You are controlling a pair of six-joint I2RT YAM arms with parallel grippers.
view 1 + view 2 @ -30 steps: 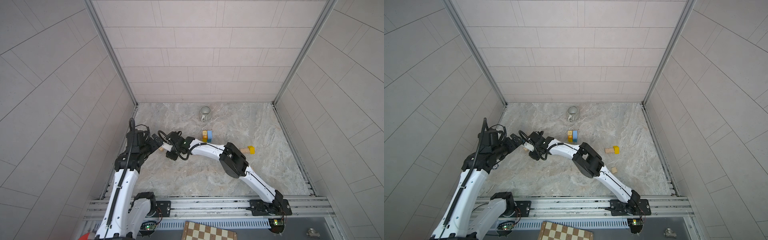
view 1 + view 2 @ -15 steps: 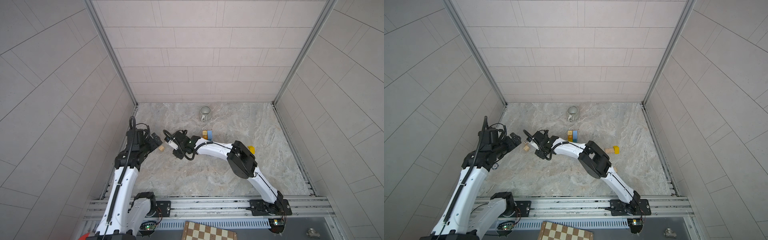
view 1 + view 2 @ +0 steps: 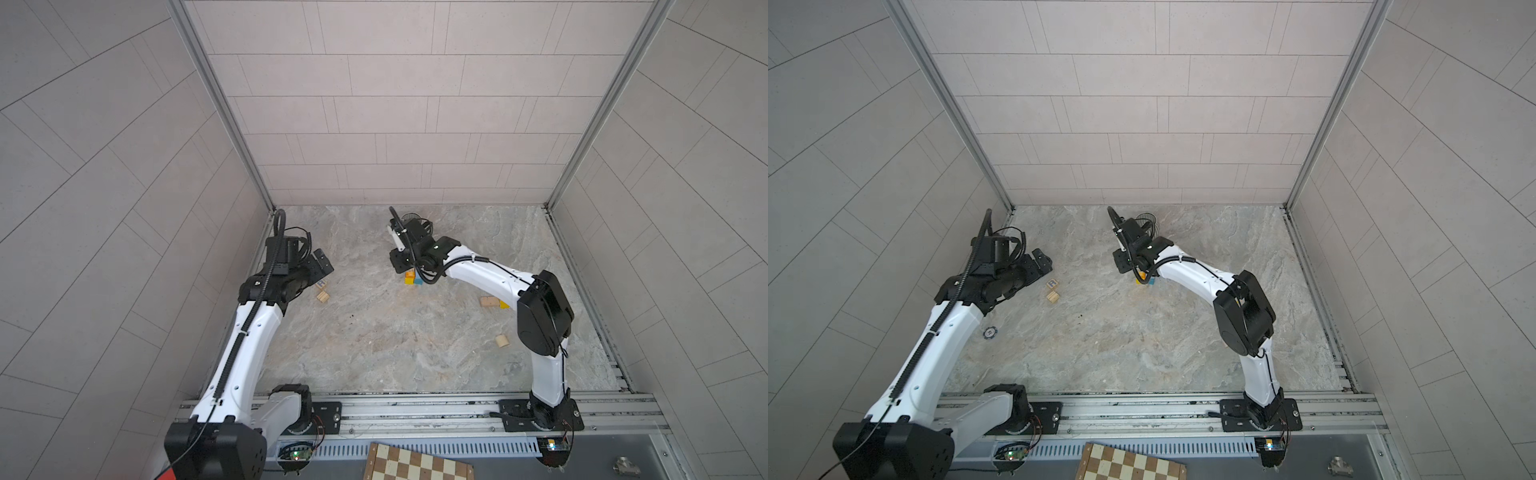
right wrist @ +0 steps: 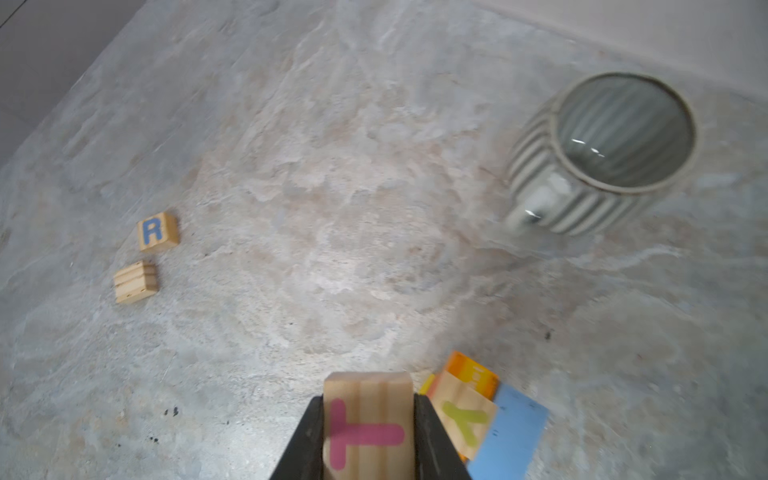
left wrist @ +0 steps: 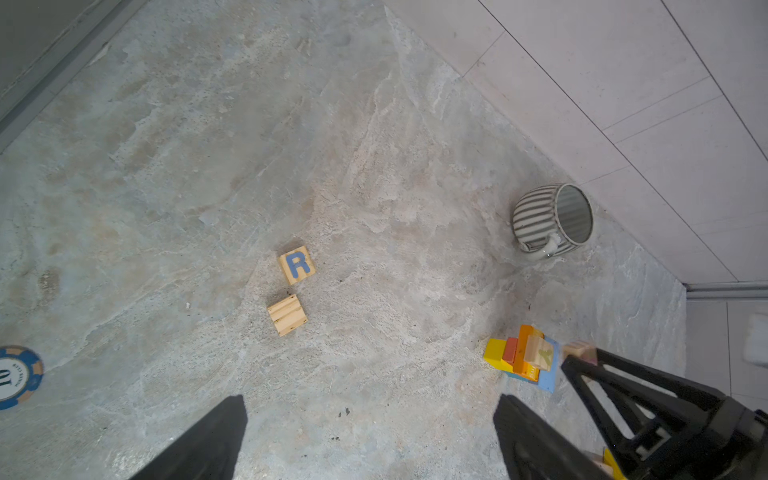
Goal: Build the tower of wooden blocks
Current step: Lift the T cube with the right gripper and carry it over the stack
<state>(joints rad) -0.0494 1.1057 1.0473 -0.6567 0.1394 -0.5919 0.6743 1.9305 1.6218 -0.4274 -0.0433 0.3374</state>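
Right jaws are clamping the natural wood T cube (image 4: 365,432) by two opposite side faces, leaving its underside free to land flat. They are holding it near the wood block tower (image 5: 519,357), higher than the tower's top piece.

That tower is standing in the far middle of the tabletop (image 3: 374,332), just in front of the grey ribbed mug (image 5: 552,220) by the far edge. A natural cube lettered Y (image 4: 467,411) is sitting on top of it, over orange and orange-red pieces, with a yellow block and a light blue brick (image 4: 513,436) at the base. Judging by the task, the T cube is heading for the Y cube's top face, and the stack looks uneven enough that a sideways nudge could be toppling it.

Left jaws are hanging wide apart and empty near the left edge, well clear of the tower, probably to be giving the right arm (image 3: 482,272) room. Beneath them the R cube (image 5: 297,264) and a grooved plain block (image 5: 287,314) are lying just beside each other, likely the next pieces. A blue poker chip (image 5: 16,376) is lying closer to the left edge. Near the right edge a plain brick (image 3: 489,301) is lying against a yellow block (image 3: 504,304), with a rounded plain piece (image 3: 502,341) nearer the front. Beyond the front edge a chessboard (image 3: 415,461) is lying.
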